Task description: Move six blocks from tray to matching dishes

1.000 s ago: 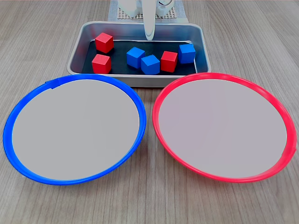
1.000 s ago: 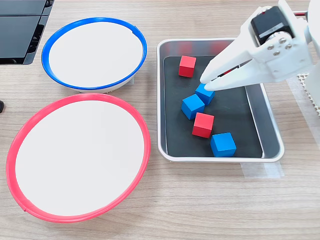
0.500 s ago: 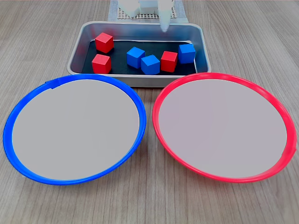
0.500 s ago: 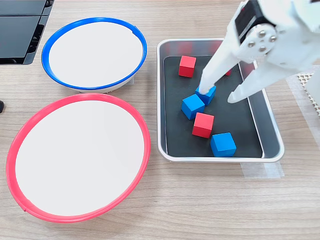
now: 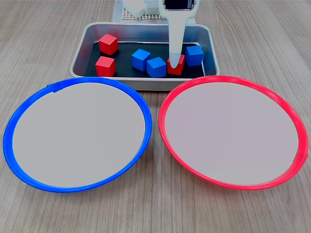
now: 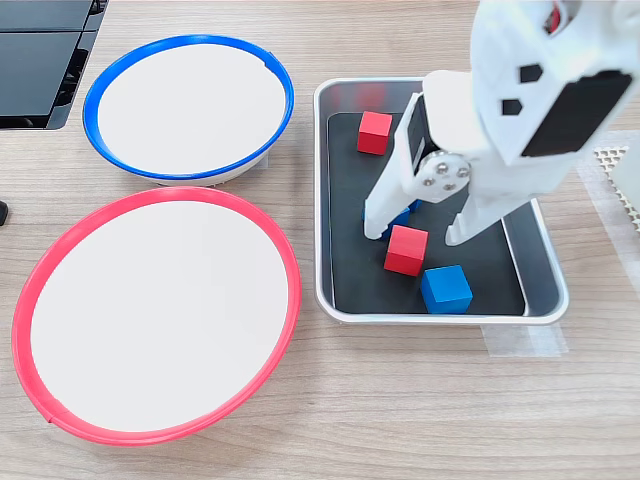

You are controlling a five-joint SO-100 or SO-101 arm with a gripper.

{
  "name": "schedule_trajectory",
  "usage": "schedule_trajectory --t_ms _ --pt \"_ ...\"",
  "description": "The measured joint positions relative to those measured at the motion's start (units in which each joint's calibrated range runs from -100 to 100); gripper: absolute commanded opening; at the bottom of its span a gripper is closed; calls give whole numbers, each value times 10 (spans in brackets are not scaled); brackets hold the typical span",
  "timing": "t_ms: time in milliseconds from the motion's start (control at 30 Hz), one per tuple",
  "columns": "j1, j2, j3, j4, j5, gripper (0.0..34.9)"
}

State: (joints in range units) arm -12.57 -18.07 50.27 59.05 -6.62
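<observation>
Wooden table [image 5: 39, 39] — tray [image 5: 80, 48] holds six blocks — three red, three blue.

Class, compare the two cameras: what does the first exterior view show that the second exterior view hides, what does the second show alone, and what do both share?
Only the first exterior view shows all six blocks in the tray, including the upper left red block.

Only the second exterior view shows the end effector open, straddling a red block, plus a dark object at the table's corner.

Both show the blue-rimmed dish and red-rimmed dish holding no blocks.
</observation>
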Motion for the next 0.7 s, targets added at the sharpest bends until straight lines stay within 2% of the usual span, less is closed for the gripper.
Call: schedule_trajectory --t_ms 33,67,100,267,367,433,567,667,700 --pt "-2 9 -7 -2 1 46" --pt "-4 22 -16 -12 4 8" --pt "-3 29 -20 -12 4 2" --pt "0 56 -62 -5 30 0" --pt "2 60 -162 78 58 0" --pt "8 84 -299 144 67 0" --pt "-7 118 -406 148 67 1" --pt "-41 242 -559 103 53 3" --pt "-42 260 -574 99 50 13"
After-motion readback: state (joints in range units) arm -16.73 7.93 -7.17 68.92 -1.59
